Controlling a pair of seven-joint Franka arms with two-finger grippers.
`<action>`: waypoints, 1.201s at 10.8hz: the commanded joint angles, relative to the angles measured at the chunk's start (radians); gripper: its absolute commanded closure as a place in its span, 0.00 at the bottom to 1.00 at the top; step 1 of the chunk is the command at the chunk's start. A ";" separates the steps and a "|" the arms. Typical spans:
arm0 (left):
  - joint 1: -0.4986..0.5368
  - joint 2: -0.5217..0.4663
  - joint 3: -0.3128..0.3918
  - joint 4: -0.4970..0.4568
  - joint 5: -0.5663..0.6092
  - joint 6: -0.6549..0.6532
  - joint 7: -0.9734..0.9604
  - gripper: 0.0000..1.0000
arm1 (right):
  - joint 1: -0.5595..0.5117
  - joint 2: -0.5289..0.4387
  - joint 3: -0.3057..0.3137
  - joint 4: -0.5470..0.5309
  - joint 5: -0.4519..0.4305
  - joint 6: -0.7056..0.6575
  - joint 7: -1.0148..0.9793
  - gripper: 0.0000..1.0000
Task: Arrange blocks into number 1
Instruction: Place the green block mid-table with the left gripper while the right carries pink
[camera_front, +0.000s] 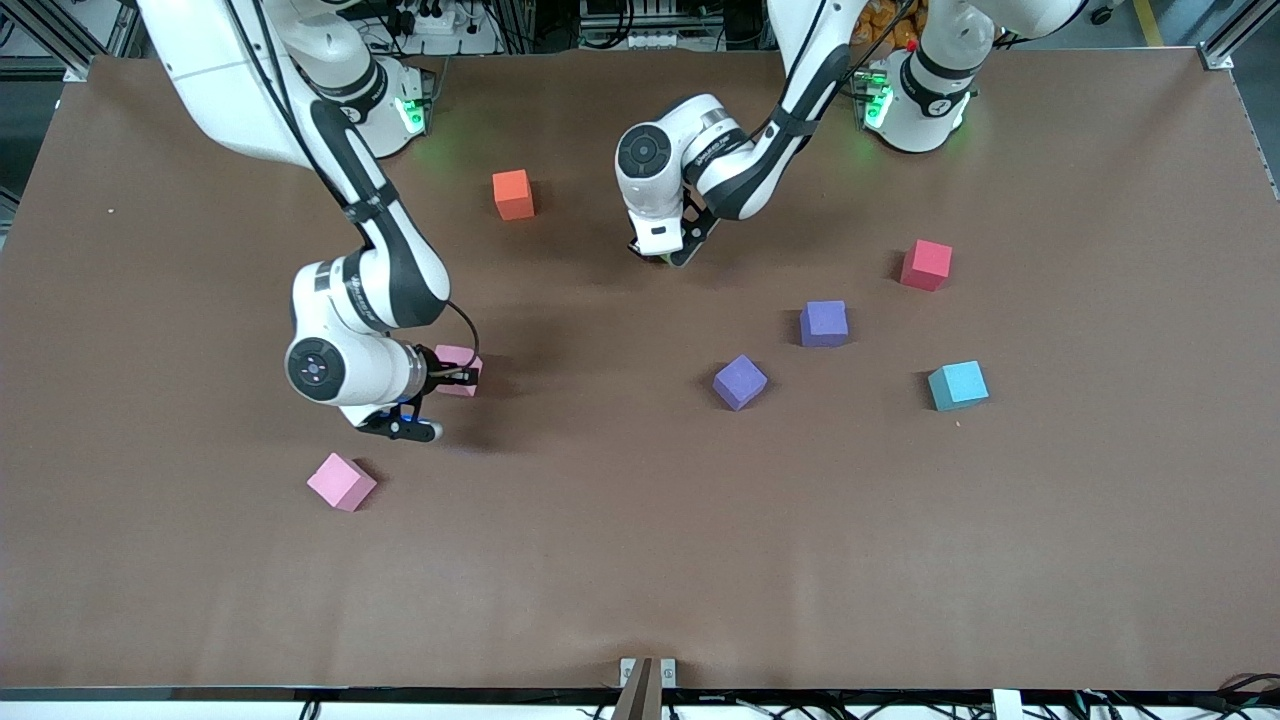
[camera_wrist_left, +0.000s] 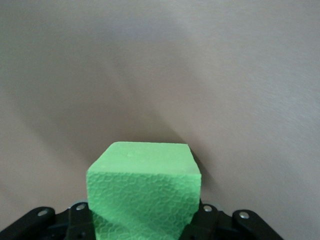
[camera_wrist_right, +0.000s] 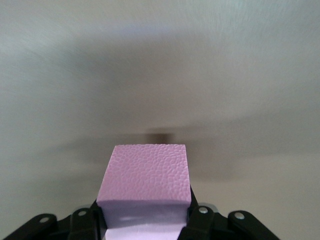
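I see a broad table (camera_front: 640, 560) covered in matte brown sheet. By my right gripper (camera_front: 452, 378), a pink foam cube (camera_front: 341, 481) lies just beside it, nearer the front camera. An orange foam cube (camera_front: 513, 194) sits between the two grippers, toward the robots' bases. From my left gripper (camera_front: 668, 255), two purple foam cubes follow toward the front camera: one square-set (camera_front: 823, 323), one turned at an angle (camera_front: 739, 381). A red foam cube (camera_front: 926, 264) and a light-blue foam cube (camera_front: 957, 385) lie well apart from that gripper, toward the left arm's end.
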 joint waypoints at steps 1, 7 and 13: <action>0.001 -0.073 0.005 -0.002 0.019 -0.040 0.167 1.00 | -0.014 -0.045 0.003 0.000 0.003 -0.010 -0.010 0.44; 0.034 0.034 0.011 0.206 0.115 0.007 0.705 1.00 | 0.009 -0.088 -0.016 0.022 0.003 0.059 0.152 0.44; 0.029 0.227 0.027 0.410 0.129 0.006 0.895 1.00 | 0.046 -0.080 -0.016 0.017 0.005 0.103 0.225 0.44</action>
